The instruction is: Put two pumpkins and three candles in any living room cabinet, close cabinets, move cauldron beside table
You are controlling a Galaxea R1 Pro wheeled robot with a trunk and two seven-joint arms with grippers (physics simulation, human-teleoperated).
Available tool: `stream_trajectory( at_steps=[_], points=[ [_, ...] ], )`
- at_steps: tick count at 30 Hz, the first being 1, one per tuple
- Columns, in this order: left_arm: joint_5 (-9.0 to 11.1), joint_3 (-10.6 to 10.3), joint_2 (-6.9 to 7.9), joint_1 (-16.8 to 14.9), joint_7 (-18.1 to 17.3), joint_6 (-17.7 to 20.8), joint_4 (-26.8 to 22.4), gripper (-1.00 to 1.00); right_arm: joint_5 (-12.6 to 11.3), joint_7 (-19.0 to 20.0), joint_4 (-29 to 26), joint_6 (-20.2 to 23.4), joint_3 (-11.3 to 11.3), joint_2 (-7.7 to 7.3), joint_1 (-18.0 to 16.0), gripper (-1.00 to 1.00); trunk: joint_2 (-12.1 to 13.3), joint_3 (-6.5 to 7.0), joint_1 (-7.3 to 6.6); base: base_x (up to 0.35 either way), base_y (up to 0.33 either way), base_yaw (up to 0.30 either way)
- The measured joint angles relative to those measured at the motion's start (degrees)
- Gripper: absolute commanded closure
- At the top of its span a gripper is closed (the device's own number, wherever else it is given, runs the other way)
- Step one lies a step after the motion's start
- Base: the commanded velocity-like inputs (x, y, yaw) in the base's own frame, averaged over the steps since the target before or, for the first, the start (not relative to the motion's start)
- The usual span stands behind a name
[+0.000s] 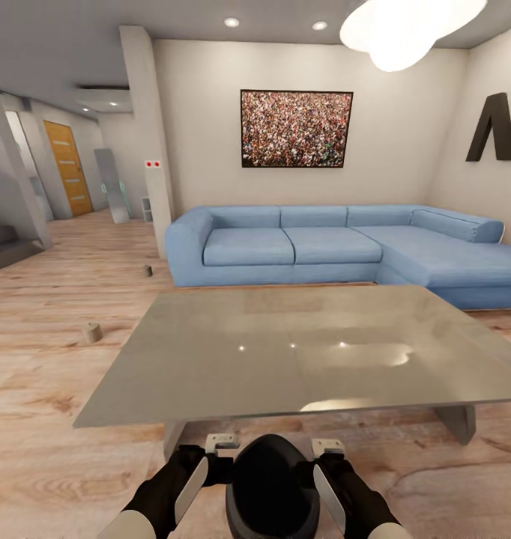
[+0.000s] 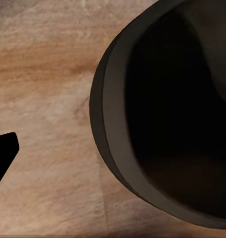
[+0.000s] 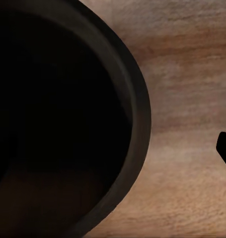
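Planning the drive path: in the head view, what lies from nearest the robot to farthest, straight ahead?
Cauldron between the left hand and right hand → table → blue sofa → framed picture on the wall.

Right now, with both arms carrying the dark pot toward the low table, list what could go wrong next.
1. The round black cauldron sits pinched between the left pincer and right pincer, so uneven arm motion could let it slip to the wooden floor.
2. The glossy grey square table has its edge just ahead, so pushing forward might knock the cauldron against it.
3. A small tan candle lies on the floor to the left and could be run over in a turn.
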Motion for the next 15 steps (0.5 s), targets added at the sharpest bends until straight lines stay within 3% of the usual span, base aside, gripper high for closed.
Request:
stream_trajectory(
  at_steps=[6,15],
  points=[
    [0.00,0.00,0.00,0.00,-0.01,0.00,0.00,-1.00,0.00,-0.01,0.00,0.00,0.00,-0.02,0.00,-1.00,0.00,0.00,0.01,-0.135,0.000,0.000],
    [0.00,0.00,0.03,0.00,-0.02,-0.03,-0.07,-1.00,0.00,0.00,0.00,0.00,-0.01,-0.02,0.00,-1.00,0.00,0.00,0.00,-0.015,0.000,0.000]
  ],
)
